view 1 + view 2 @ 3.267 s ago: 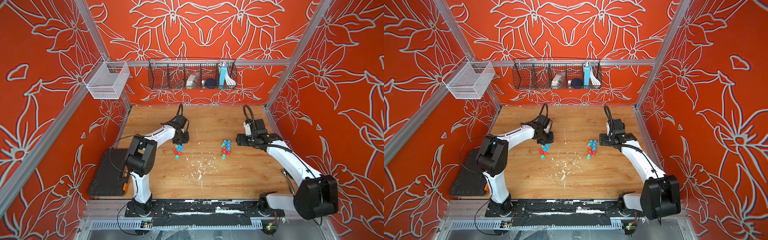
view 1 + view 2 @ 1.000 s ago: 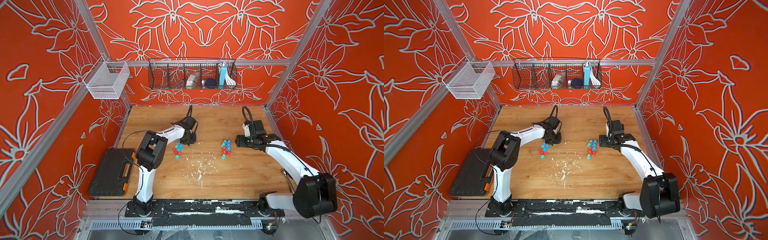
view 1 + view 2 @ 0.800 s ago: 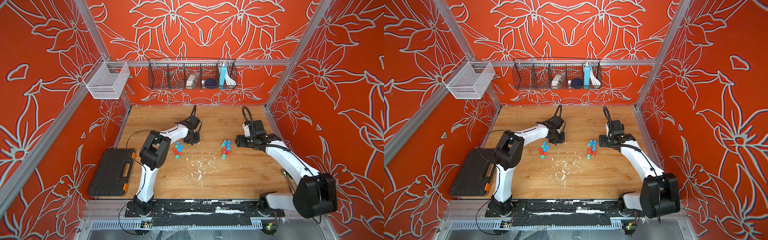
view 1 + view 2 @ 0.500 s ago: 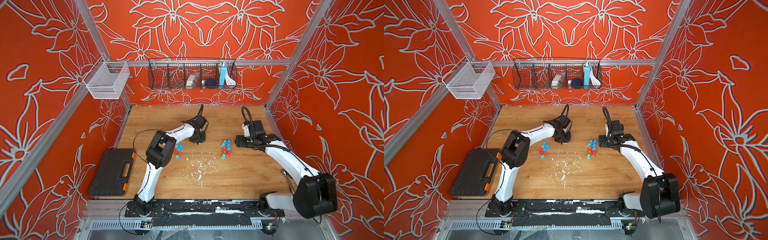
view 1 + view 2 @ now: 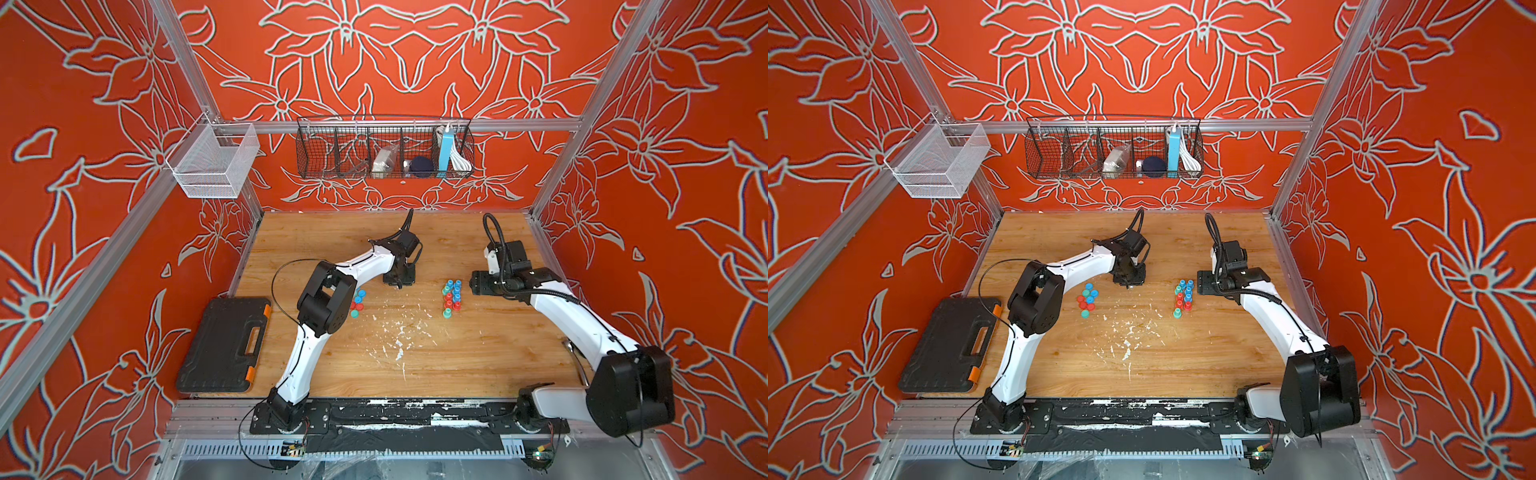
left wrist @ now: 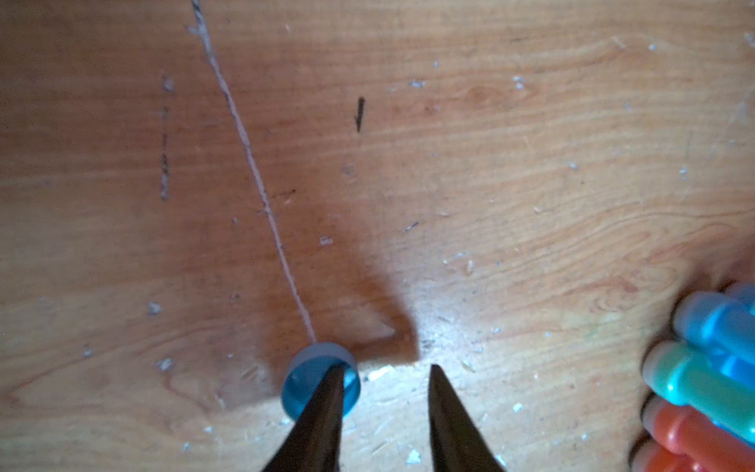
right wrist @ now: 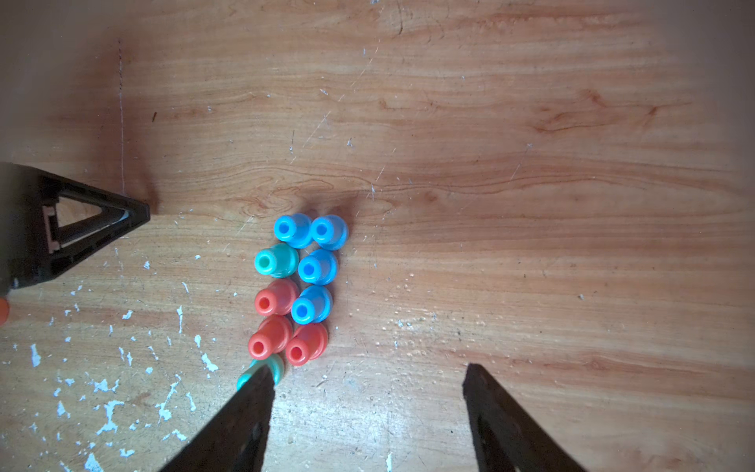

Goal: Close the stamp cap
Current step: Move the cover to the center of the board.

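Tabletop [image 5: 415,374] lies open around left end effector [image 6: 388,370], right end effector [image 7: 367,367] (both parted, empty).

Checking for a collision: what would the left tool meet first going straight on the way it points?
Probably the scratched wooden tabletop: the left tool points down at it, bare wood between its tips. The translucent blue round cap sits by one finger; depth unclear.

table [image 5: 415,365]: wood, visible grain, matt, scratched, white flecks at centre. stamps [image 7: 314,267] at 3 o'clock: smooth glossy plastic. cap [image 6: 302,388]: translucent blue plastic, frosted whitish rim. left gripper [image 6: 386,366] fingers [image 6: 314,429]: matt black plastic. tool case [image 5: 220,345] at 8 o'clock: matt black plastic. black basket [image 5: 324,158] at 12 o'clock: metal wire. white basket [image 5: 212,166] at 10 o'clock: fine metal mesh.
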Motion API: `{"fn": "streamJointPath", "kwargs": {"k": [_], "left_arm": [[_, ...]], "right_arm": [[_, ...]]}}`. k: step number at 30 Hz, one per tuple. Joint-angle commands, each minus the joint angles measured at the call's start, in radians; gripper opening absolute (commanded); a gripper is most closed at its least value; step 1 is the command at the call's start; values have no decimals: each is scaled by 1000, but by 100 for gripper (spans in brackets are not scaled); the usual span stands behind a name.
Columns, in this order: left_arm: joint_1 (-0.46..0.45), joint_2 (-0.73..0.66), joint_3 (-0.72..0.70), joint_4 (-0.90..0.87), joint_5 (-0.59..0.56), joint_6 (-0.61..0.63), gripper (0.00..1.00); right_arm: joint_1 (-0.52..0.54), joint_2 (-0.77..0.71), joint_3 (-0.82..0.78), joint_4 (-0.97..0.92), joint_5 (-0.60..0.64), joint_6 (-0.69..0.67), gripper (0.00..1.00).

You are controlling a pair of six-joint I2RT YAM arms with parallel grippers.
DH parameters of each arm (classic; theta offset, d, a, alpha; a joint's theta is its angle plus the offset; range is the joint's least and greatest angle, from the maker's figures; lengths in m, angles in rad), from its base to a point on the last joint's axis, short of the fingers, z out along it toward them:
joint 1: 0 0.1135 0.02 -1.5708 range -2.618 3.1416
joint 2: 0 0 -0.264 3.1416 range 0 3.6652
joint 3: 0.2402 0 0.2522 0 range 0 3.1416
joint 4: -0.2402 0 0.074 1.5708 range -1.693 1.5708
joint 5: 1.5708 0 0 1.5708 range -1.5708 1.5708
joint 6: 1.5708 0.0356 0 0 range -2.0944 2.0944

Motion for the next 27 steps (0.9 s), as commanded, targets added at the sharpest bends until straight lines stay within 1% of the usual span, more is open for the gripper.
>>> {"fn": "streamJointPath", "kwargs": {"k": [1, 2, 5, 11, 15, 20, 24, 27], "left_arm": [[-14, 0, 41, -61, -39, 12, 45], [-16, -3, 48, -67, -42, 15, 49], [-19, -26, 49, -71, -45, 19, 55], [-21, -86, 53, -85, -47, 28, 62], [-21, -132, 45, -106, -49, 40, 64], [-19, -220, -8, -108, -54, 67, 65], [-10, -313, -79, -98, -43, 87, 65], [19, -390, -161, -80, -15, 89, 61]], "right_arm": [[6, -15, 6, -28, 15, 2, 76], [8, -16, 10, -30, 16, 2, 76], [11, -17, 17, -36, 22, 3, 76], [19, -24, 35, -59, 36, 1, 76], [22, -30, 53, -78, 43, -2, 76], [26, -10, 95, -101, 40, -6, 76], [38, 37, 160, -144, 38, -26, 75], [55, 97, 234, -195, 50, -49, 70]]}}
